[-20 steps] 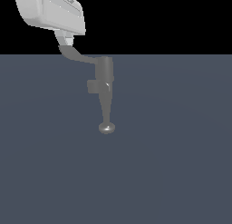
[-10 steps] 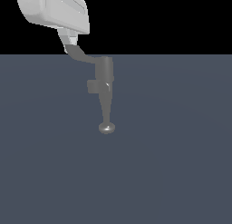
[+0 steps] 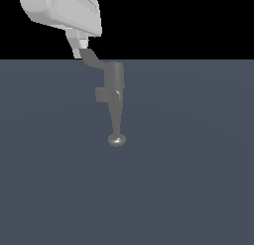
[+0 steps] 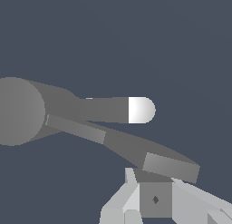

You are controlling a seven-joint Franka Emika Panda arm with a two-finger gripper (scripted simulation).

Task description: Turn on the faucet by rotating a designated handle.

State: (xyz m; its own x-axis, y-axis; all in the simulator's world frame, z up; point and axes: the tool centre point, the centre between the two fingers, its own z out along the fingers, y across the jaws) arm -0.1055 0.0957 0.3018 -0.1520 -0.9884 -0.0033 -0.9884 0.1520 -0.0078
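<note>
One step looks reached: your gripper [image 3: 83,49] touches the handle [image 3: 93,59] tip; its opening I cannot tell; the faucet [image 3: 115,97] turning remains.

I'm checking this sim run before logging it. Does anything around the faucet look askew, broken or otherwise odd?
Nothing stands out. The faucet looks whole, its body standing on a round disc. The handle juts sideways from the top of the body, with the gripper right at its tip. No damage shows in either view.
</note>
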